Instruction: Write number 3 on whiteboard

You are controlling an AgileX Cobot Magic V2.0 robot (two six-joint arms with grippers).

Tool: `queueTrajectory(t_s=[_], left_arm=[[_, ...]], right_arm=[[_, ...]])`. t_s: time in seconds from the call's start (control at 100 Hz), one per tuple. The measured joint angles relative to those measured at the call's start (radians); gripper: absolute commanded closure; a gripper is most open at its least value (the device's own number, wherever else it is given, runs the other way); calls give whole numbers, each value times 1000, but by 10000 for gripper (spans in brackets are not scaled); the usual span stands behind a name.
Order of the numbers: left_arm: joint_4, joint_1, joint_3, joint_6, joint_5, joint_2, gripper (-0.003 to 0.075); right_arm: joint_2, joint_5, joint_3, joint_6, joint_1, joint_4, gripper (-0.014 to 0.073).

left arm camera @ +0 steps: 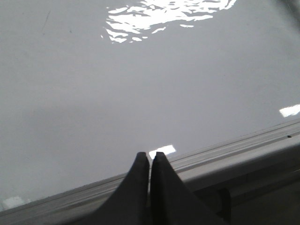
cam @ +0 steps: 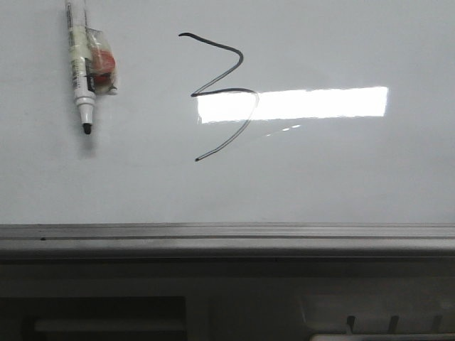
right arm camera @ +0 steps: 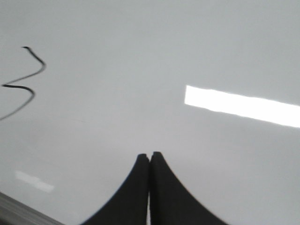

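Note:
A thin dark angular number 3 (cam: 224, 89) is drawn on the glossy pale whiteboard (cam: 341, 177), left of the middle. It also shows at the edge of the right wrist view (right arm camera: 26, 84). A white marker (cam: 78, 64) with a black tip lies on the board at the far left, tip toward me, apart from the 3. No gripper shows in the front view. My left gripper (left arm camera: 150, 155) is shut and empty over the board's edge rail (left arm camera: 225, 150). My right gripper (right arm camera: 149, 155) is shut and empty above the bare board (right arm camera: 140, 56).
A small clear packet with a red and white object (cam: 102, 62) lies against the marker. A bright rectangular light reflection (cam: 306, 103) crosses the board beside the 3. The grey edge rail (cam: 227, 238) and a dark ledge with slots (cam: 370, 323) run along the front.

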Motion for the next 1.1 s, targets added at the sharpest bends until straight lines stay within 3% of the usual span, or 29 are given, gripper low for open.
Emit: queueTrajectory(t_s=[0.18,0.3,0.56,1.1], left_arm=[[0,0,0,0,0,0,741],[0,0,0,0,0,0,741],[0,0,0,0,0,0,741],[0,0,0,0,0,0,741]], right_arm=[[-10,108,0,287,-201,-237,655],[-43,227,0,373,-278,-312,655],[-157,468,-2,427,-331,-377,655],[-173,479,-2,436,-334,-409,655]])
